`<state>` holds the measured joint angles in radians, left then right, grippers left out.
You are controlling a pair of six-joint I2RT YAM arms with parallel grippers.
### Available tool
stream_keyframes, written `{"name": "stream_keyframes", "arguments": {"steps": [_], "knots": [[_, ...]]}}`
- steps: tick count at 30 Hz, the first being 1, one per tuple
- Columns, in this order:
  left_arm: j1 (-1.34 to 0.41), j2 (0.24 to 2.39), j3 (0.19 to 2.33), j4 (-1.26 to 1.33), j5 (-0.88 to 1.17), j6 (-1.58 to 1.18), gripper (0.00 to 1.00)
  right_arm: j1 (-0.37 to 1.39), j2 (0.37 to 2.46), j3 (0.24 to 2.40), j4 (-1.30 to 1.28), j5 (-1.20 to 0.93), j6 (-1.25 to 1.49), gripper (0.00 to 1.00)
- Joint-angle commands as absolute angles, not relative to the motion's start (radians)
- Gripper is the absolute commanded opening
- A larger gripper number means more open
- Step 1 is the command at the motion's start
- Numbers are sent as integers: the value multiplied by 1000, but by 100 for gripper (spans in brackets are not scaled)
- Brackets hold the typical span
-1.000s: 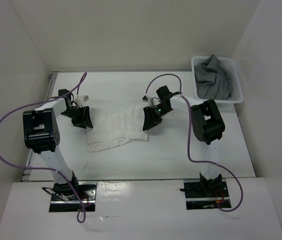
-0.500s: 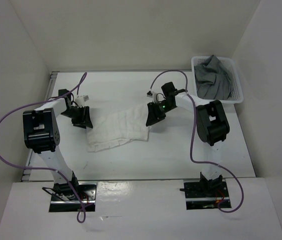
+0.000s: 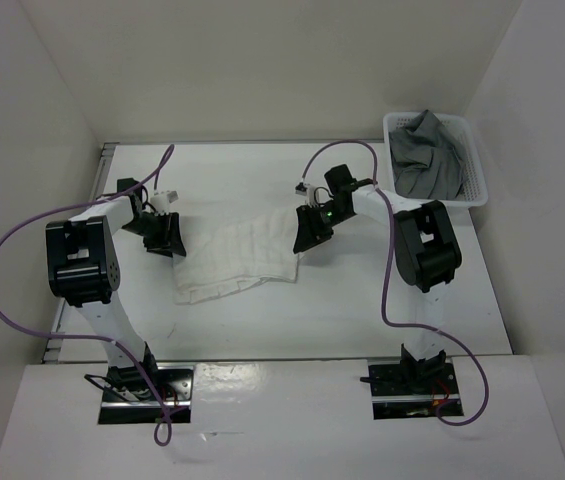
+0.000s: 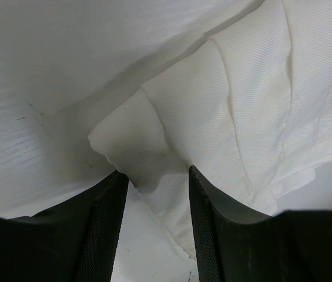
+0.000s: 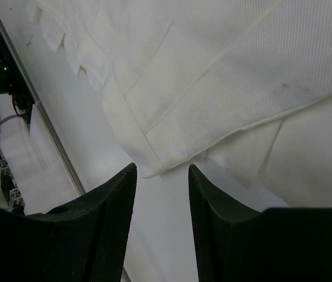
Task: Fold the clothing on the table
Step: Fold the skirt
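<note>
Left pincer (image 3: pixel 169 246) lowered, jaws apart, right pincer (image 3: pixel 303 244) lowered, jaws apart

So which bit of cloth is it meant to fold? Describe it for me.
Start at the big white table. Left of its middle lies the clothing, a flat white pleated skirt. The grey garment, by contrast, sits bundled in the mesh basket at the far right corner.
</note>
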<state>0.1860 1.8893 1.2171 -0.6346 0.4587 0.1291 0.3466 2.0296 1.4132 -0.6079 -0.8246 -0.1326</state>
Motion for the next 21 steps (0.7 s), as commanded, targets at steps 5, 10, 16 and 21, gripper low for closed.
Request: {"name": "stream_keyframes", "arguments": {"steps": [5, 10, 16, 21], "knots": [[189, 1904, 1192, -641, 413, 164, 54, 348, 2037, 1408, -589, -857, -152, 46], [189, 1913, 1201, -641, 413, 164, 54, 348, 2059, 1408, -580, -857, -152, 46], [189, 1922, 1201, -641, 413, 164, 54, 348, 2098, 1408, -580, -857, -152, 46], [189, 1922, 1201, -641, 413, 164, 54, 348, 2129, 1430, -580, -857, -152, 46]]}}
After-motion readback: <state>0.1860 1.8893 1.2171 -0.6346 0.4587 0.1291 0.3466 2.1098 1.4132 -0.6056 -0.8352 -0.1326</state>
